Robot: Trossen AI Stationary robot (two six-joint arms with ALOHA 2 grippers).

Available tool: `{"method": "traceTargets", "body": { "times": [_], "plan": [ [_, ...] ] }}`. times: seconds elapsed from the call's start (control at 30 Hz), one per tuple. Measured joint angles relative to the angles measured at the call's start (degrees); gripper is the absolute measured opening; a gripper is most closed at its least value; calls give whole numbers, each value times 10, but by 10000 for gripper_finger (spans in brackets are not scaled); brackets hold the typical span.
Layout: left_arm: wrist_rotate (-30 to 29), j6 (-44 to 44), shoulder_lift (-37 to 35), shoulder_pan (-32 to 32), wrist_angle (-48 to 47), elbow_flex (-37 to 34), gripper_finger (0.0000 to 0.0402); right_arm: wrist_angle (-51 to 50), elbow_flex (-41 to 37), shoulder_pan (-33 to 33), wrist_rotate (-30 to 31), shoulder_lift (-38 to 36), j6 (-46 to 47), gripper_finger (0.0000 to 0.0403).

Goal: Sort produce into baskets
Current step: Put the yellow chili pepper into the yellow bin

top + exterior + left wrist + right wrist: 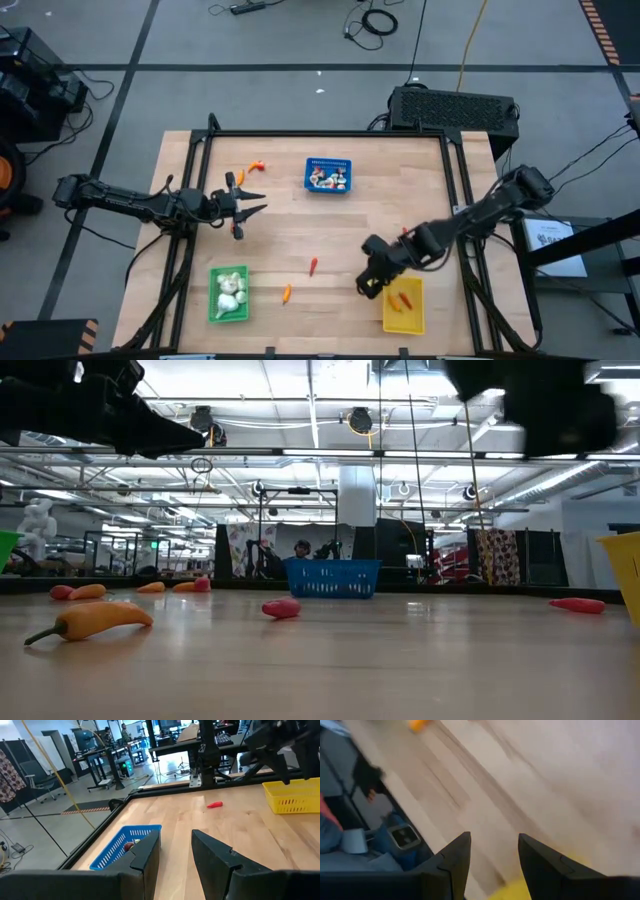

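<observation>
The left end effector (252, 207) hangs over the table (400, 220) near its left edge, fingers spread with nothing between them, as its wrist view shows. Just beyond it lie an orange piece (240, 177) and a red-orange one (257, 165). If it drops onto them carelessly, a fingertip may flick one of these light sticks away or push both together, so that two get pinched at once.

The green basket (228, 294) sits at the near left and holds white garlic-like bulbs (229, 289). Between it and the middle lie a loose orange stick (286, 293) and a red stick (312, 266), well apart from any basket; they roll easily when nudged.

The blue basket (328, 175) stands at the far middle with small white-and-red round pieces (327, 180) inside.

The right end effector (369, 286) hovers at the far left corner of the yellow basket (404, 305), fingers parted and empty. This close, a sideways move could clip the rim and shove or tip the basket. The yellow basket holds orange-red sticks (402, 299).
</observation>
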Motion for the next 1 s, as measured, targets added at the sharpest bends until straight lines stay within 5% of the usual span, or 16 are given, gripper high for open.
{"method": "traceTargets", "body": {
  "times": [0.37, 0.7, 0.83, 1.0],
  "plan": [
    [-3, 0, 0, 0, -11, 0, 123, 180, 8, -107, 122, 15, -385, 155],
    [-41, 0, 0, 0, -44, 0, 123, 446, 19, -128, 25, 156, -815, 155],
    [-64, -12, 0, 0, -43, 0, 123, 445, 73, -131, 32, 223, -877, 155],
    [-160, -140, -1, 1, -134, 11, 123, 366, 190, -151, 41, 289, -871, 155]
  ]
}}
